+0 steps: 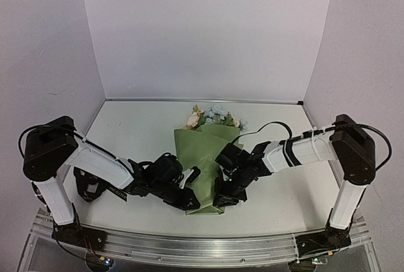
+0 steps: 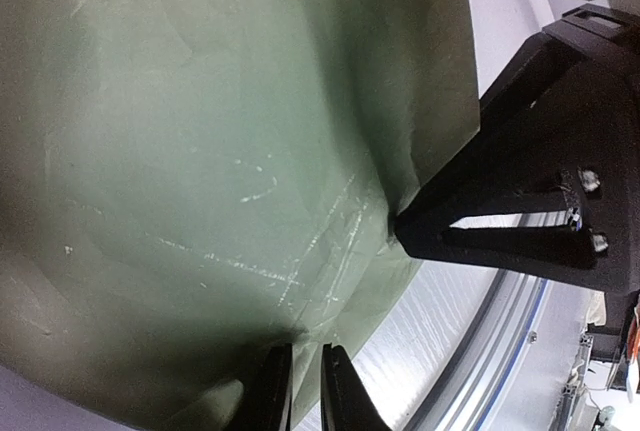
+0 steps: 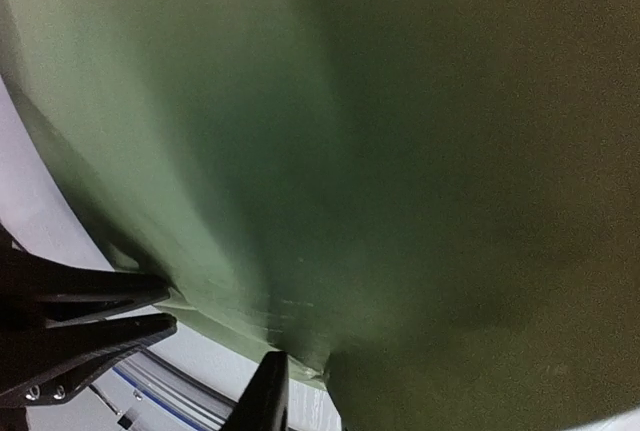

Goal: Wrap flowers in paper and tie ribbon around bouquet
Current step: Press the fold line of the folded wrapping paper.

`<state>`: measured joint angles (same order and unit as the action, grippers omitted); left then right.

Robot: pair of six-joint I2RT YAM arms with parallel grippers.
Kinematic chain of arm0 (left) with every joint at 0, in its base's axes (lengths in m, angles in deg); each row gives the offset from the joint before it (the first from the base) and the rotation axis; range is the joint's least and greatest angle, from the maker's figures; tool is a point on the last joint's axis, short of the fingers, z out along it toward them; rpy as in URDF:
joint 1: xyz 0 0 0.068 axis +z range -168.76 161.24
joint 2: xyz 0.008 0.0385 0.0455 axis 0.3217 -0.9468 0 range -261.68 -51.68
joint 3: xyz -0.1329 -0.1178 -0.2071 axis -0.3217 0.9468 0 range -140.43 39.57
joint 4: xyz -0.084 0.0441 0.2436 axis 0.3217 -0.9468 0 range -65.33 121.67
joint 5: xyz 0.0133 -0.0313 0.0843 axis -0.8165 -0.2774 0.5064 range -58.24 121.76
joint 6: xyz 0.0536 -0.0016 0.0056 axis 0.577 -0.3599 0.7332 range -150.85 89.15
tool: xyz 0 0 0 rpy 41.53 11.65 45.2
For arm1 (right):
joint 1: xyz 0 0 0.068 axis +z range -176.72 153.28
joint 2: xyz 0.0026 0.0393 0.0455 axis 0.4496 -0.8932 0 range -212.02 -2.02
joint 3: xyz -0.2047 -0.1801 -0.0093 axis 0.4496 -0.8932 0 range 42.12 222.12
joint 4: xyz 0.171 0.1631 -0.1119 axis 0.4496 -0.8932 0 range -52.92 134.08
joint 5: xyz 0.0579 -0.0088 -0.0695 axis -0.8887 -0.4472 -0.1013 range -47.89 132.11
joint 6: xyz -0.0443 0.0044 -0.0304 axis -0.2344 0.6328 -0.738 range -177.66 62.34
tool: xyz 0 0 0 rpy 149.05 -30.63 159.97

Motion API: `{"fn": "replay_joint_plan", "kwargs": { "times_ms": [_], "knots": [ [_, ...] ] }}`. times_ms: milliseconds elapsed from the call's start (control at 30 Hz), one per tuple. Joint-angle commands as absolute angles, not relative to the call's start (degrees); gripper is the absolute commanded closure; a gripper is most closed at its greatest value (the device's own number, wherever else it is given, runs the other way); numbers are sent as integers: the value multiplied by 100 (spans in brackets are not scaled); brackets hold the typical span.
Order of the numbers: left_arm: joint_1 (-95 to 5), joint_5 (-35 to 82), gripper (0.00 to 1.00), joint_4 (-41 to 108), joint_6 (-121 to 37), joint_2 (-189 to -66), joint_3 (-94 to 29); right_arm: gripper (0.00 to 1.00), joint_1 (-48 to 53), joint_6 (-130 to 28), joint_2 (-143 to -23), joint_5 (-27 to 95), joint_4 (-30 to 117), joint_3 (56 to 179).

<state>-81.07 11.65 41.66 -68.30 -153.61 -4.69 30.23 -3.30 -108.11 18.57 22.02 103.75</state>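
Item: bouquet (image 1: 203, 158), one, lying flat at the middle of the worktop (image 1: 136, 136), narrow end toward me, wide end away. Wrapper: sage-green paper (image 2: 200, 131), creased and faintly scuffed with pale scratch lines, rolled into a cone. Contents: flowers (image 1: 211, 118), cream and pale blue, showing only at the far mouth (stems hidden inside). Holding: my left fingers (image 2: 272, 396) are nearly together, pinching a fold of the paper at the cone's near left edge. My right fingers (image 3: 266, 396) are pinching a fold at the near right edge. Ribbon (image 1: 88, 187): what looks like it lies in a dark loop on the worktop beside my left arm, well apart from the cone, not tied. Step in hand, as I judge it: wrapping, cone formed and held shut. Next calls for one side to pin the overlap firmly while the other frees itself to fetch the ribbon; loosen both and the thin sheet will likely spring open.
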Motion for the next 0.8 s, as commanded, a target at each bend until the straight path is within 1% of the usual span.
{"fn": "replay_joint_plan", "kwargs": {
  "times_ms": [0, 100, 233, 533, 767],
  "knots": [
    [-8126, 997, 88, 4254, -6716, -15388, -744, 89, 3068, -214, -10964, 2064, 2317, 10272],
    [-8126, 995, 88, 4284, -6732, -15462, -792, 91, 3084, -257, -10914, 2079, 2318, 10227],
    [-8123, 1027, 88, 4289, -6764, -15571, -825, 90, 3104, -407, -10707, 1994, 2267, 10227],
    [-8126, 943, 88, 4275, -6793, -15759, -863, 90, 3119, -854, -10261, 1493, 1801, 10326],
    [-8127, 945, 88, 4289, -6809, -15765, -870, 91, 3166, -916, -10432, 1485, 1710, 10234]
  ]
}}
